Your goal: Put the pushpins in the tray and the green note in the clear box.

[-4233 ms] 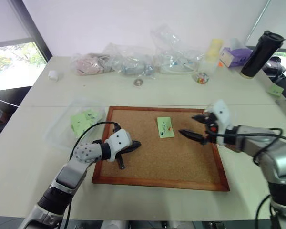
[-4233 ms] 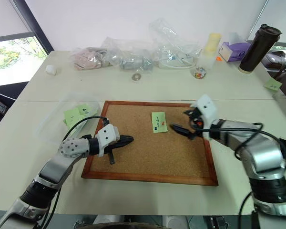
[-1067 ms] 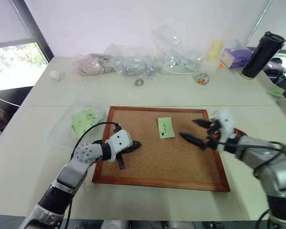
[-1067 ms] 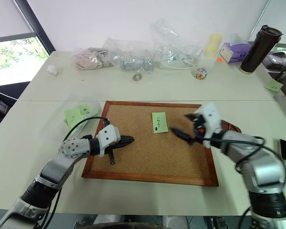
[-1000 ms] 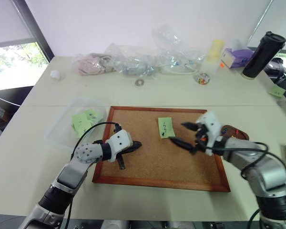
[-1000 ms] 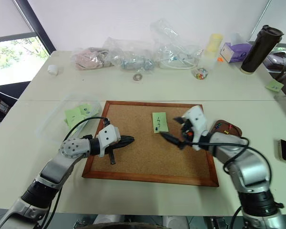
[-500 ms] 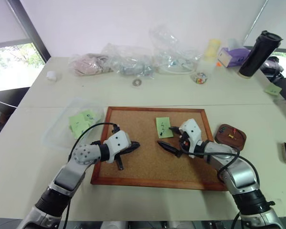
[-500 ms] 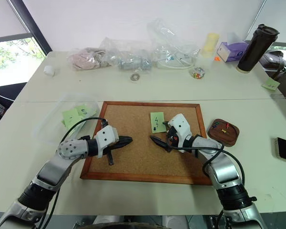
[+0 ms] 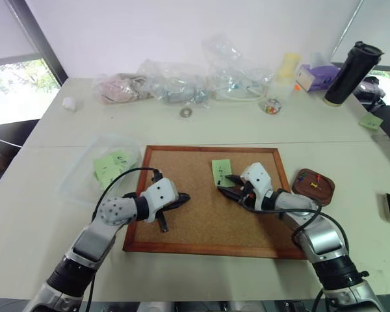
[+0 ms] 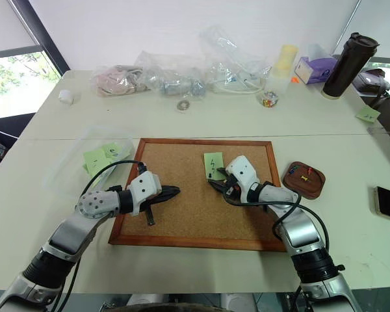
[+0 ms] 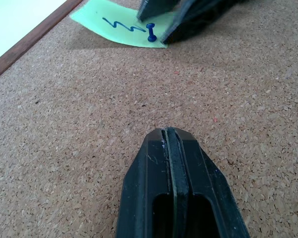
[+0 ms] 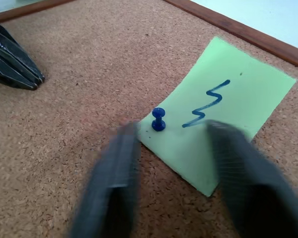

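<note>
Office: corkboard (image 9: 208, 227), sticky notes (image 9: 108, 168), desk (image 9: 52, 130).

The corkboard (image 9: 211, 198) is overlooked from the head by both eyes; the green note (image 12: 223, 126) is viewed close by both wrist cameras from opposite sides.

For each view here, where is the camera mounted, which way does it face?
Head views: look down over wood-framed corkboard and both arms.
Left wrist view: looks along shut left gripper toward pale green scribbled note.
Right wrist view: right gripper straddling blue pushpin.
All views share that note.
</note>
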Action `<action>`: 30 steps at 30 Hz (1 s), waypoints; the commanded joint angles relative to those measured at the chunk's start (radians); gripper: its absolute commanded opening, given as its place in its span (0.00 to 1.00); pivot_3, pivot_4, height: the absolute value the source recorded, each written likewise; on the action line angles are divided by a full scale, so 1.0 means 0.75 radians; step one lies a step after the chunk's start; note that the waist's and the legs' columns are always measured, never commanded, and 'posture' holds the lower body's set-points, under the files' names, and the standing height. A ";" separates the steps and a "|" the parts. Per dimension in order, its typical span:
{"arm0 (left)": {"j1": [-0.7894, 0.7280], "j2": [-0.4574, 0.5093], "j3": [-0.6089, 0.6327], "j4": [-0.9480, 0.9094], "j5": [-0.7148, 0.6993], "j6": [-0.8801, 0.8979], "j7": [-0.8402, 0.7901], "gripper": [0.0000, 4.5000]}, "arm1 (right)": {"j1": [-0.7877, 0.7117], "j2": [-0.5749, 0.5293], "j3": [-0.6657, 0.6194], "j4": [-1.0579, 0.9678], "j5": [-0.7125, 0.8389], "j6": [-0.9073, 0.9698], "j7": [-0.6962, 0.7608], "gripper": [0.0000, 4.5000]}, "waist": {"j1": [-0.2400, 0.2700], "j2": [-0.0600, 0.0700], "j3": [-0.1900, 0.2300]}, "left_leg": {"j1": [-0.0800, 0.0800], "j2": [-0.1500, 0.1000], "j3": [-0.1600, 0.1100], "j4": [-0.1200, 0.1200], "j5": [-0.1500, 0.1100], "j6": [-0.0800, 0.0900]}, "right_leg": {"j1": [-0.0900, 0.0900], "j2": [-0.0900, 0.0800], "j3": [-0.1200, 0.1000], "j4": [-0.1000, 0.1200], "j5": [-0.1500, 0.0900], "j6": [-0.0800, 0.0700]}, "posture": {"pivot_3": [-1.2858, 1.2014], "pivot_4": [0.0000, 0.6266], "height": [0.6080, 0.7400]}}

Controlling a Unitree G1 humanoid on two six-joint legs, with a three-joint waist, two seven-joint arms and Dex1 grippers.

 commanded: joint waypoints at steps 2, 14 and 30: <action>0.053 0.020 -0.050 0.041 0.044 0.054 -0.017 0.00 | 0.001 0.011 0.036 0.026 -0.036 -0.033 0.026 0.00 | -0.001 -0.001 -0.001 | 0.000 0.000 0.000 0.000 0.000 0.000 | 0.000 0.000 0.000 0.000 0.000 0.000 | 0.52 0.24 1.00; 0.056 0.018 -0.046 0.024 0.045 0.070 -0.009 0.00 | -0.015 0.018 0.034 0.020 -0.025 0.028 0.055 0.06 | -0.002 -0.002 -0.003 | 0.002 0.001 0.000 -0.001 0.000 0.000 | 0.001 0.000 0.000 0.000 0.000 0.000 | 0.52 0.24 1.00; 0.048 0.004 -0.050 0.045 0.055 0.057 -0.001 0.00 | -0.040 0.022 0.052 0.054 -0.055 0.044 0.060 0.34 | -0.001 -0.004 -0.004 | 0.002 0.001 0.000 -0.001 0.000 0.000 | 0.001 0.000 0.000 0.000 0.000 0.000 | 0.52 0.24 1.00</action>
